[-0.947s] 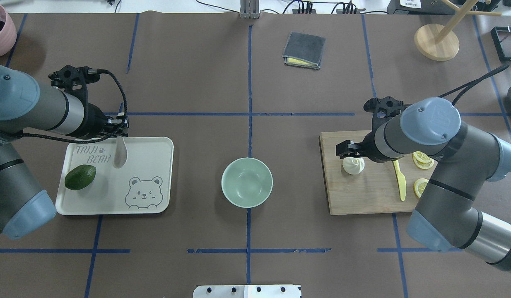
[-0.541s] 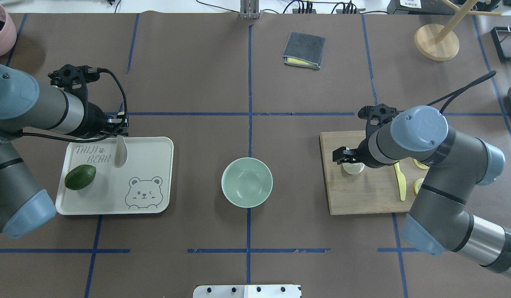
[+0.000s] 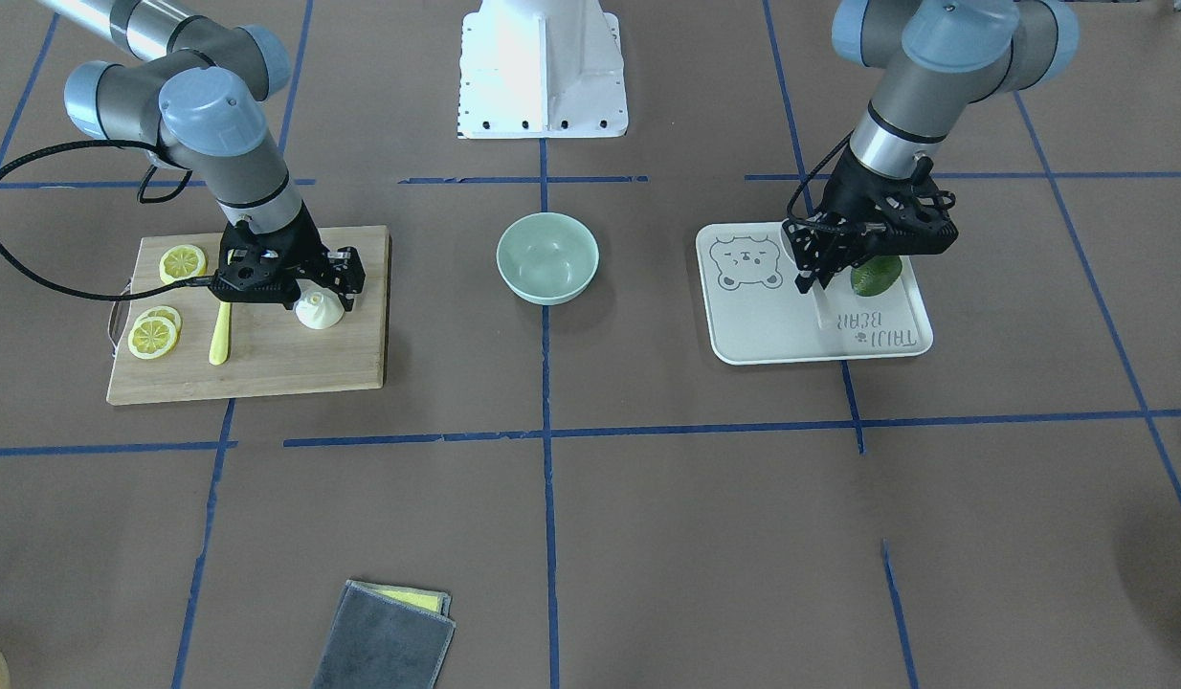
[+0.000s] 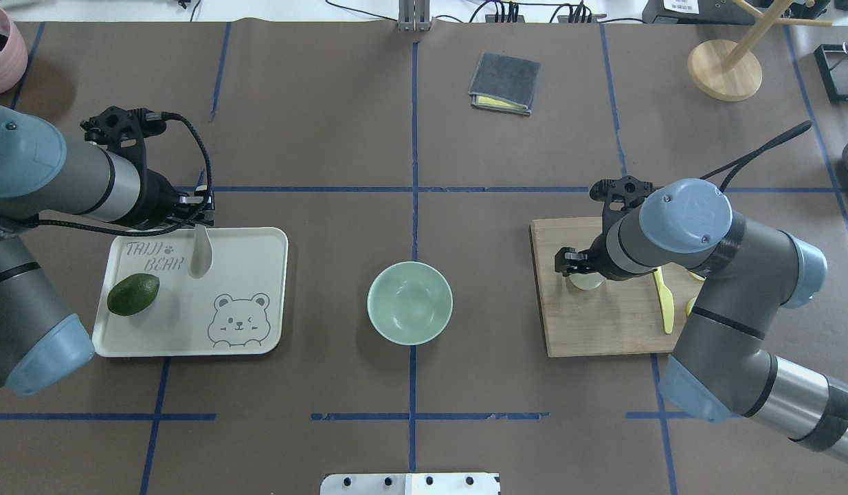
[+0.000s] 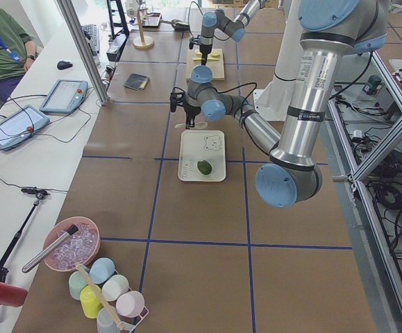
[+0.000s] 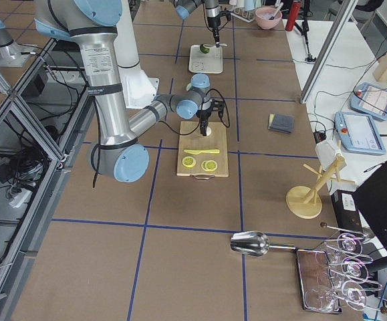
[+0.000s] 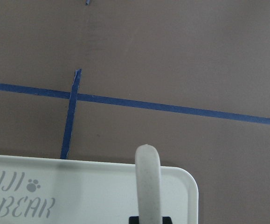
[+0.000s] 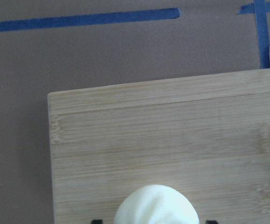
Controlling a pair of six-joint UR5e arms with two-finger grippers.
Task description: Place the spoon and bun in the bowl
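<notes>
The pale green bowl [image 4: 409, 303] stands empty at the table's middle. The off-white spoon [image 4: 200, 256] is at the far edge of the cream tray [image 4: 252, 289]. My left gripper [image 4: 203, 218] is above it, and in the left wrist view its fingers press against both sides of the spoon [image 7: 148, 182]. The white bun [image 3: 320, 310] sits on the wooden cutting board [image 4: 603, 323]. My right gripper [image 3: 313, 287] is low over the bun, open, with a finger on each side and a gap to the bun [image 8: 156, 205].
A green avocado [image 4: 133, 294] lies on the tray's left side. A yellow plastic knife [image 4: 664, 302] and lemon slices [image 3: 155, 335] lie on the board behind my right arm. A folded grey cloth [image 4: 504, 83] lies at the far middle.
My right gripper has moved over the bun and come down around it, so the overhead view now hides most of the bun. My left arm and the spoon have not moved.
</notes>
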